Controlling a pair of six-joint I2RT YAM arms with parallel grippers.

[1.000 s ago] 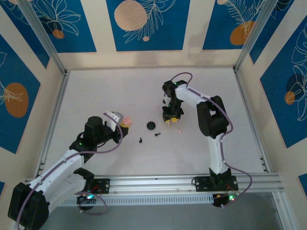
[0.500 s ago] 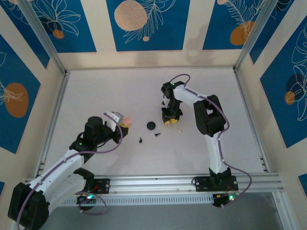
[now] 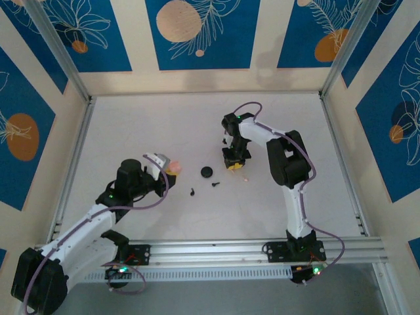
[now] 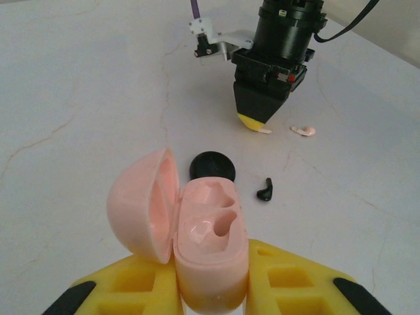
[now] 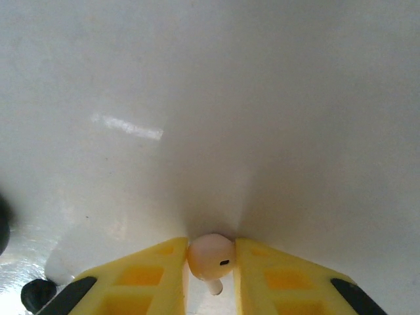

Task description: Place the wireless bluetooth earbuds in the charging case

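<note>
The charging case [image 4: 210, 243] is pink, with its lid [image 4: 141, 203] swung open to the left and both wells empty. My left gripper [image 4: 211, 266] is shut on the case's base, left of centre on the table [image 3: 172, 167]. Two earbuds here are pink, two are black. One pink earbud [image 5: 211, 256] is pinched between the yellow fingers of my right gripper [image 5: 211, 266], which points down at the table [image 3: 233, 164]. The other pink earbud [image 4: 302, 130] lies on the table just right of that gripper [image 4: 258, 121].
A black round disc [image 3: 207, 172] lies between the two grippers. Two tiny black earbuds lie just in front of it, one of them near the case [image 4: 265, 191]. The white table [image 3: 164, 125] is walled on three sides.
My right gripper's fingers have closed onto the pink earbud at the table, with the arm moving slightly down. The left arm and the case have stayed put.
</note>
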